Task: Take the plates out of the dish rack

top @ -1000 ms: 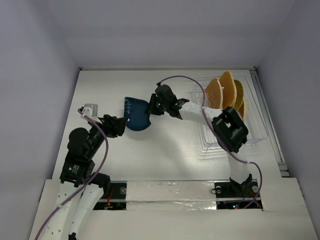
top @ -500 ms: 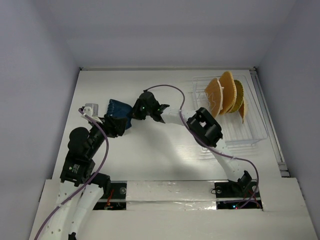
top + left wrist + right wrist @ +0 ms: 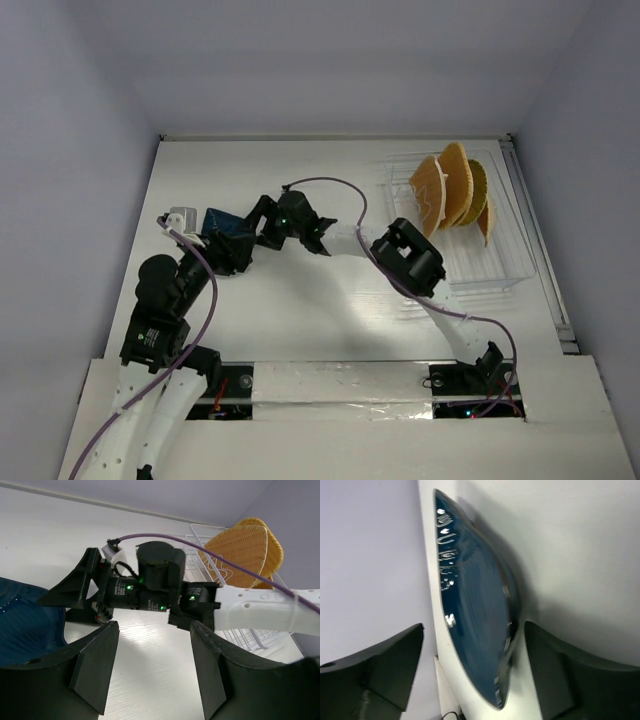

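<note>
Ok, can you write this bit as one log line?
right gripper open, facing blue dish on table | left gripper open, empty | dish rack holds four orange plates

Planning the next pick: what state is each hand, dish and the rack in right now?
Right hand: open, fingers either side of the blue dish, not gripping.
Left hand: open, empty.
Blue dish: lying on the table, left side.
Woven plates: four, standing on edge in the dish rack.
Dish rack: not yet empty.
</note>
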Tool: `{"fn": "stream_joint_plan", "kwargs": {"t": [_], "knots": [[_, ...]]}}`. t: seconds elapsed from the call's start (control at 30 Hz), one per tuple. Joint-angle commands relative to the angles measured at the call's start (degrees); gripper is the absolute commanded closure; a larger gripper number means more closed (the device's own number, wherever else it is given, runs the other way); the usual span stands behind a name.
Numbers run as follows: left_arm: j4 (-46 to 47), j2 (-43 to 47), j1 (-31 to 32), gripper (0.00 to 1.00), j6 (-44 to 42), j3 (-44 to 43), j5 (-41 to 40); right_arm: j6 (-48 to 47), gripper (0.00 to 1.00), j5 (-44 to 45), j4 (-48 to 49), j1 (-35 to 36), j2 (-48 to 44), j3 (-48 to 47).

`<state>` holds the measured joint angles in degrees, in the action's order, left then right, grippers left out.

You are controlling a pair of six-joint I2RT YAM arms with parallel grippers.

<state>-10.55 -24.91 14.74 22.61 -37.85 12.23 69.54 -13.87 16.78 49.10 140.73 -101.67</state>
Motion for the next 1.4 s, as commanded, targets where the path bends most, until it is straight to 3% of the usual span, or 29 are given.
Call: {"fn": "stream_joint_plan", "kwargs": {"t": [0.0,0.03,0.13,0.17,0.2,0.27,0.3,0.33,0.37,0.4,0.43,0.5,0.53,0.6,0.63,0.73,0.83,0.9,0.93,1.03,1.37], "knots": [[2.3,0.5,-0.3,0.45,0.1,0.1,0.9,-4.9,0.11,3.5,2.7,-0.2,-9.7,2.7],[2.5,0.6,-0.3,0.45,0.2,0.1,0.9,-6.2,0.05,4.8,0.0,-0.2,-10.8,3.3],[2.3,0.6,-0.3,0.45,0.2,0.1,0.7,-12.3,0.01,9.3,-6.4,-0.2,-15.2,4.4],[2.3,0.7,-0.3,0.45,0.2,0.1,0.5,-15.0,0.01,10.6,-7.6,-0.2,-16.5,4.9],[2.2,0.8,-0.3,0.45,0.1,0.0,0.3,-16.4,0.08,13.4,-8.9,-0.2,-18.1,7.3],[2.1,0.9,-0.3,0.45,0.2,-0.1,0.2,-19.7,0.28,17.8,-9.3,-0.2,-24.4,11.3],[2.1,1.1,-0.3,0.45,0.2,0.0,0.0,-20.9,0.44,21.5,-9.3,-0.2,-27.1,15.9],[2.1,1.2,-0.3,0.45,0.2,0.0,-0.1,-22.3,0.88,22.9,-9.4,-0.2,-32.6,18.1],[2.1,1.3,-0.3,0.45,0.2,0.0,-0.2,-25.9,0.99,24.2,-9.7,-0.2,-35.4,20.2],[2.1,1.4,-0.3,0.47,0.2,0.0,-0.3,-27.6,1.0,28.2,-10.7,-0.8,-38.2,21.9],[2.1,1.5,-0.3,0.6,0.2,0.0,-0.1,-29.3,1.0,31.1,-13.9,-0.8,-41.2,24.8],[2.3,1.5,-0.3,0.68,0.2,0.1,0.1,-34.5,1.0,40.0,-17.9,-1.5,-49.6,27.3],[2.2,1.5,-0.3,0.77,0.2,0.1,-0.1,-35.8,1.0,43.1,-23.4,-1.5,-52.2,29.3],[2.1,1.6,-0.3,0.84,0.2,0.1,-0.8,-40.1,1.0,51.0,-27.5,-2.6,-58.7,31.3],[1.9,1.5,-0.3,0.92,0.4,0.0,-1.3,-40.6,1.0,53.8,-32.7,-3.1,-60.4,32.0],[1.1,1.5,-0.3,0.99,0.9,-0.2,-3.6,-41.7,1.0,61.1,-40.2,-6.4,-65.9,34.2],[1.2,1.0,-0.3,0.95,0.9,-0.2,-3.4,-42.7,0.97,62.3,-42.9,-12.6,-69.0,35.7],[1.1,1.2,-0.3,0.88,0.8,-0.2,-2.8,-44.4,0.74,60.3,-42.6,-16.3,-69.8,36.8],[1.2,1.2,-0.3,0.81,0.8,-0.2,-2.7,-44.9,0.56,59.8,-42.7,-19.3,-70.0,37.0],[1.5,1.3,-0.3,0.72,0.8,-0.1,-1.9,-47.1,0.41,58.8,-42.6,-22.6,-69.3,37.3],[1.8,1.4,-0.3,0.64,0.7,0.1,-0.9,-54.3,0.46,55.9,-42.2,-26.4,-56.6,29.7]]}}
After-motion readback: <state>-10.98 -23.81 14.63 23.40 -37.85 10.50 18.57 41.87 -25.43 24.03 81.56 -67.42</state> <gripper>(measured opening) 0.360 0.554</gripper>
